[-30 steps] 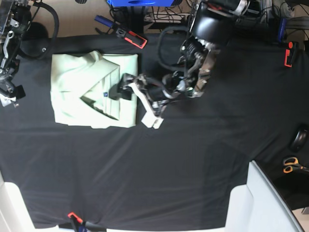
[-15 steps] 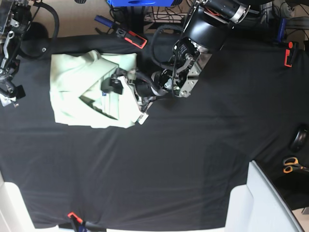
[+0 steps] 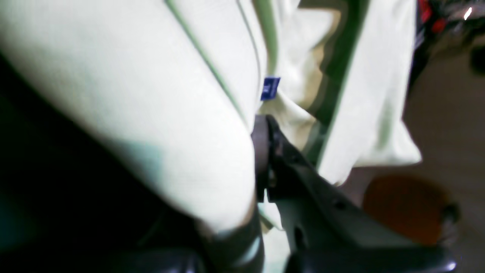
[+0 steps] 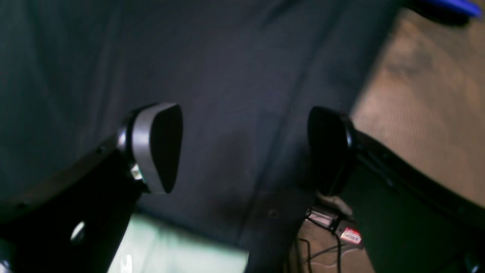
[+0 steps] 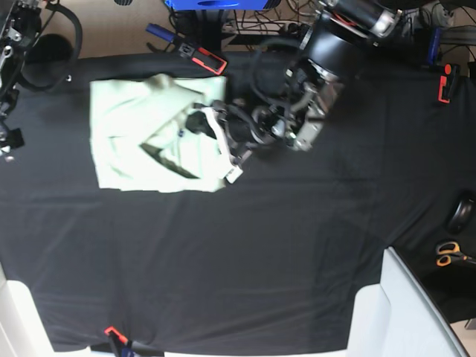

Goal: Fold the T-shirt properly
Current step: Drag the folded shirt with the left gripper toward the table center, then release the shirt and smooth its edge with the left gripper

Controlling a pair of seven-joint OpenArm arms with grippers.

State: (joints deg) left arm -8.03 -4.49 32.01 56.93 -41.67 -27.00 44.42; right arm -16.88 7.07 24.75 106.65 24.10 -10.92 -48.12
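The left pincer has its jaws drawn narrow on the right-hand edge of the pale mint-green short-sleeved cotton T-shirt. From its wrist view the dark pad presses straight into a bulging layer of the pale cloth, so I read it as pinching fabric, though the other jaw is hidden behind the cloth and I cannot see it meet. Just beyond the pad sits the shirt's tiny dark blue label mark, with folded layers and a shadowed seam running past it.

Moving outward, the shirt lies at the far left of the surface, on the black cloth covering, gathered into a compact, roughly rectangular packet. A diagonal flap crosses its middle and leaves a dark triangular gap, and the far edge looks a bit uneven. To my eye most of the folding is done; what seems left is dragging the whole shirt toward the middle of the surface, then letting go.

The right pincer stands wide and empty above bare black cloth near the far left edge of the surface, clear of the shirt.

Off at the right near corner lie orange-handled scissors, well apart from all this.
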